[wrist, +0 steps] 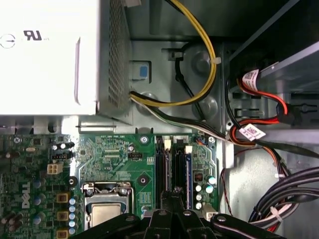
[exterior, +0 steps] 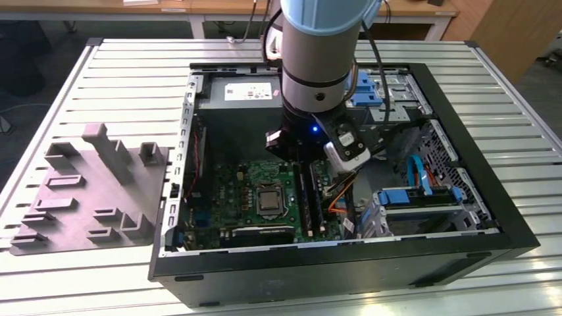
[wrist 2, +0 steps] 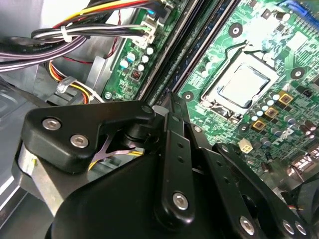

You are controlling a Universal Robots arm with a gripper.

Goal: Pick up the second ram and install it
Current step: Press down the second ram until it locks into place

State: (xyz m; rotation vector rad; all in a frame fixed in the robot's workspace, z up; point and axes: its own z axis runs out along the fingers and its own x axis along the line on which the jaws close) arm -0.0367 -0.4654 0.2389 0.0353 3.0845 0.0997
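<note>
- We saw the gripper (wrist: pixel 172 199) low over the motherboard (wrist: pixel 109 157), at its memory slots (wrist: pixel 174 167).
- Its fingers were together.

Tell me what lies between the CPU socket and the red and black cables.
In the first wrist view, the long black memory slots lie between them, with the gripper over one end of the slots.

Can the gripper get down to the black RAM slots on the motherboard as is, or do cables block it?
Likely yes. The gripper hangs right over the RAM slots in the first wrist view; the yellow cable loops off the board, not across them.
</note>
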